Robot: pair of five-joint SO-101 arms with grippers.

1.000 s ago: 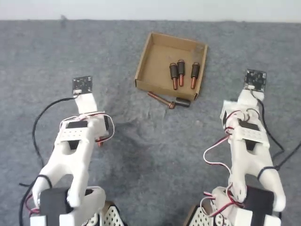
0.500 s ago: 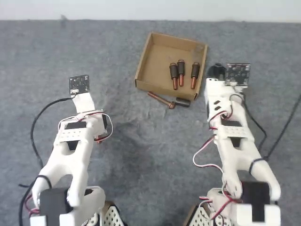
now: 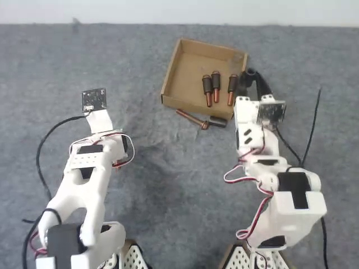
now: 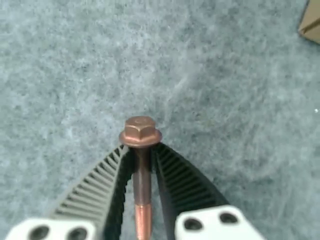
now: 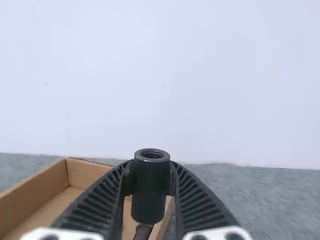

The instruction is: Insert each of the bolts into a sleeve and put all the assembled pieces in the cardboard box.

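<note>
**Current state.** The left gripper (image 4: 141,146) is holding a copper bolt (image 4: 141,175) by the shank, just under the flanged hex head. Its ribbed fingers (image 4: 180,180) are set narrow and are pressing on the shank from both sides above the grey worktop (image 4: 240,75). The head is pointing outward. The shank tip is lying clear of the fingers, toward the wrist.

The right gripper (image 5: 150,162) is clamping a dark sleeve (image 5: 150,185) across its barrel, with the open bore facing away from the wrist. In the high view this gripper is sitting just beside the right wall of the cardboard box (image 3: 190,105), well apart from the left arm.

**Parts location.** Three assembled pieces (image 3: 216,87) are lying side by side inside the box. A further bolt (image 3: 189,117) and a dark sleeve (image 3: 219,122) are lying end to end on the worktop, just in front of the box's near wall. Whether these two are joined cannot be told.

**Handling.**
- Both parts are appearing rigid, smooth and light, with no fragility concern.
- The round shank and barrel are likely to roll or pivot under side load, so a grip across the ribs is advisable.
- The bolt is best held near the head with its tip free. As gripped now, the fingers are covering the shank just under the head and leaving the tip end exposed to enter the bore.
</note>
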